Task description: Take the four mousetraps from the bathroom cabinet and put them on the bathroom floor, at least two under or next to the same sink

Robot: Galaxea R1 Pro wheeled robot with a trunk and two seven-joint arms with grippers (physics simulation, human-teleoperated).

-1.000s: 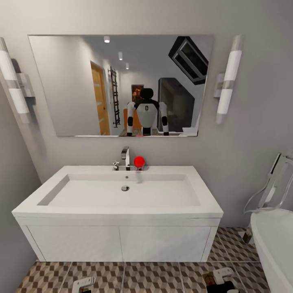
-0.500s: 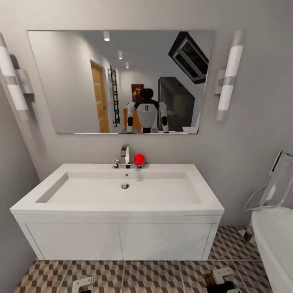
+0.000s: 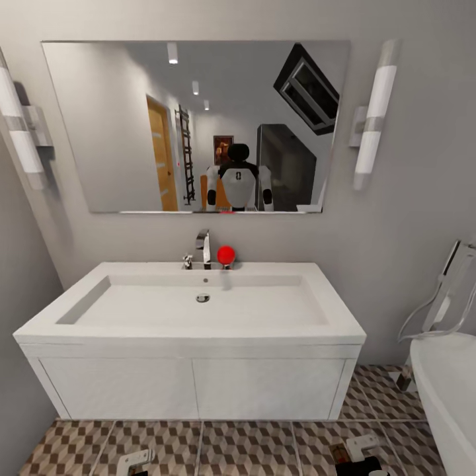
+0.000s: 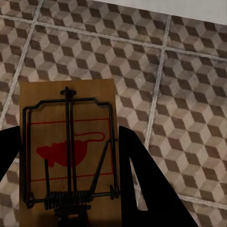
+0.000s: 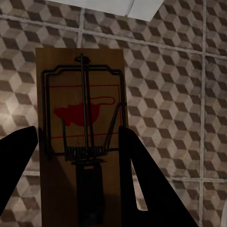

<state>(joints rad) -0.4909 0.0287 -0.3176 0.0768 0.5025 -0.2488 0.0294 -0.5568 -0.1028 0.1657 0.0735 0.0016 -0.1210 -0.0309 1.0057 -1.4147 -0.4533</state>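
In the left wrist view my left gripper (image 4: 68,135) is shut on a brown wooden mousetrap (image 4: 66,118) with a red mouse print and a dark wire spring, held above the cube-patterned bathroom floor (image 4: 189,71). A second mousetrap (image 5: 82,75) sits in my right gripper (image 5: 78,132), which is shut on it over the same tiles (image 5: 165,75). Straight ahead in the head view stands the white bathroom sink (image 3: 198,311) with its chrome tap (image 3: 203,248). Both grippers (image 3: 135,459) (image 3: 360,453) hang low above the floor (image 3: 251,443) in front of the vanity.
A white two-door vanity (image 3: 192,390) carries the basin. Just right of the tap sits a red ball (image 3: 226,254), with a big mirror (image 3: 132,125) above. The white bathtub (image 3: 446,390) and its chrome hose crowd the right side, and a grey wall closes the left.
The head camera has drawn a little closer to the sink, so the basin and mirror look slightly larger and higher. Both grippers keep their places and their mousetraps.
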